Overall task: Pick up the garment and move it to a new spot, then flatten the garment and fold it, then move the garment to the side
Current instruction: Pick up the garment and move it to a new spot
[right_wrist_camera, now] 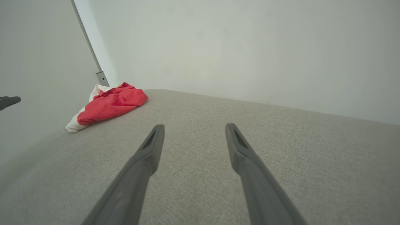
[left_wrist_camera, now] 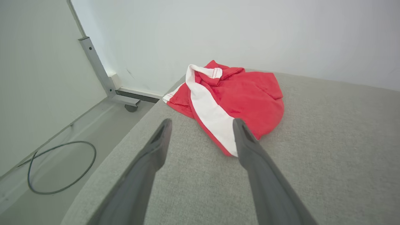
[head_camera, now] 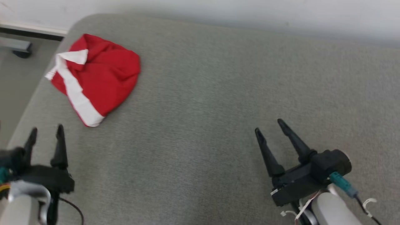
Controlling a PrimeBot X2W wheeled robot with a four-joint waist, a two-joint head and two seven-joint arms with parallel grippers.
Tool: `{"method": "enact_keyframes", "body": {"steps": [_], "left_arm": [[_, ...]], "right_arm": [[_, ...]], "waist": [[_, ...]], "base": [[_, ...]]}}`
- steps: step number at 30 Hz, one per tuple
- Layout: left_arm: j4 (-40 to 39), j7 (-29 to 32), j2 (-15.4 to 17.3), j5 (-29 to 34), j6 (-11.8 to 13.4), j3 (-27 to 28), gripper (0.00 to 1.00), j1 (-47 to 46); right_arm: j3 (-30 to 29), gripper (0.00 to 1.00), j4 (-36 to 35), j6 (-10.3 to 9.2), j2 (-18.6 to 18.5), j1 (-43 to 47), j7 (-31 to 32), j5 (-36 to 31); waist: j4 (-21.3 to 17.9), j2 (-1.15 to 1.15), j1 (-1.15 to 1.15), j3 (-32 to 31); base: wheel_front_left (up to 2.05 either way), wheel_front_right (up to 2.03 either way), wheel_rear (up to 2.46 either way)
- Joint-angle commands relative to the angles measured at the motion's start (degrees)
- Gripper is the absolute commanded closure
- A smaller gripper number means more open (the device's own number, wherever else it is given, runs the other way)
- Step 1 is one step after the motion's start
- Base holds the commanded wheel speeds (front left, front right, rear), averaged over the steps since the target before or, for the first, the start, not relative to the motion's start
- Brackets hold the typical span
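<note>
Left gripper [head_camera: 47, 127] spread | right gripper [head_camera: 267, 125] spread | garment [head_camera: 103, 72] crumpled, red, white band

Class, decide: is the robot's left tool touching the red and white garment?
Apart. In the head view, a strip of bare grey surface shows between the fingertips of the open left tool and the garment.

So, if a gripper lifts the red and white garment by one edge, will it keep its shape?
Probably not: the garment lies crumpled in soft folds, so it should hang limp from the pinch. It looks like thin cloth, likely light. Pushed on the woven grey surface, it would probably bunch rather than slide.
</note>
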Motion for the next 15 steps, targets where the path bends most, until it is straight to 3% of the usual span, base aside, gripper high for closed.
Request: {"method": "enact_keyframes", "body": {"steps": [1,10,15], "left_arm": [[0.9,0.8,1.5,-1.2,0.1,-1.2,0.0,-2.0],[5.8,9.7,9.5,-7.0,0.1,-3.9,0.0,-13.0],[9.0,14.7,11.6,-9.3,0.1,-4.3,0.0,-17.2]], "right_arm": [[-0.1,0.0,-0.7,-0.15,-0.6,-0.9,0.0,0.3],[-0.8,0.0,-5.5,-0.15,-2.6,-3.3,0.0,1.0],[-1.3,0.0,-7.7,-0.15,-2.7,-3.6,0.0,1.2]], "waist": [[-5.3,-0.01,-0.01,5.8],[-11.1,-0.01,-0.01,11.5],[-14.2,-0.01,-0.01,13.5]], "base": [[0.0,0.0,0.0],[0.0,0.0,0.0],[0.0,0.0,0.0]]}}
